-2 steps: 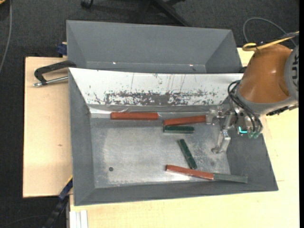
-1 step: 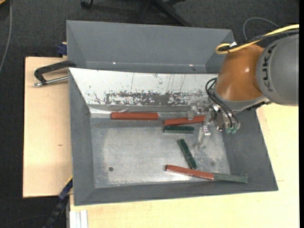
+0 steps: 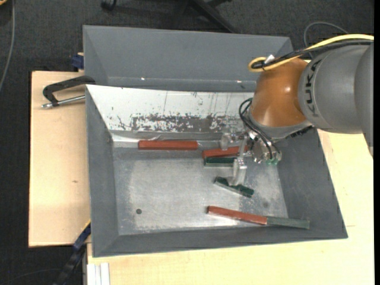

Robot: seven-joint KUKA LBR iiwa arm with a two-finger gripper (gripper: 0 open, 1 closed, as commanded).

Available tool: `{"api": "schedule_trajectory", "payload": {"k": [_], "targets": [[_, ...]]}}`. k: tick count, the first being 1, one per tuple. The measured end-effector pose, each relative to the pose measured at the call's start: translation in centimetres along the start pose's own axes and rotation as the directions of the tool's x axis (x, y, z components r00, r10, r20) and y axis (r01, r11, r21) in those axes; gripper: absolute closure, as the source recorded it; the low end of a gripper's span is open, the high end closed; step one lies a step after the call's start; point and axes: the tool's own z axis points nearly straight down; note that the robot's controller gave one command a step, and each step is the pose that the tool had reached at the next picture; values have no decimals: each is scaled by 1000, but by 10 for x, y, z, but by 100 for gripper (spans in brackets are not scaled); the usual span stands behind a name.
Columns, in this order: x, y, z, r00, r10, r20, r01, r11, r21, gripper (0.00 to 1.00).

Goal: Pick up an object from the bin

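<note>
Arm: the grey arm leaned over the right side of the bin, with its orange cover sitting above and to the right of the tool.
Tool: the tool hung low inside the bin, right of the middle, pointing down at the bin floor.
Tool's state: from where I stood I could not tell whether it was wide, narrow or holding anything.
Thing under the tool: a small dark green piece lay flat and slantwise on the floor, straight below the tool's lower end. The two met in my line of sight, and I could not say whether they touched.
Just beyond the tool: a short red-and-green block lay a little to its left, toward the far wall.
Farther left of the tool: a long red-brown bar lay along the foot of the far wall, well apart from the tool.
Nearer than the tool: a long thin stick, red for most of its length with a green end off to the right, lay by the near wall, apart from the dark green piece.
</note>
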Motion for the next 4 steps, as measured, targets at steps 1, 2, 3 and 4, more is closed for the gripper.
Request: {"api": "schedule_trajectory", "payload": {"k": [1,2,3,4], "targets": [[-5,10,-25,988,-157,-2,157,988,1,0],[-6,33,-28,994,107,-3,-107,994,0,0],[-7,35,3,989,146,-9,-146,989,1,0],[-5,36,-3,985,173,-3,-173,985,-1,100]]}}
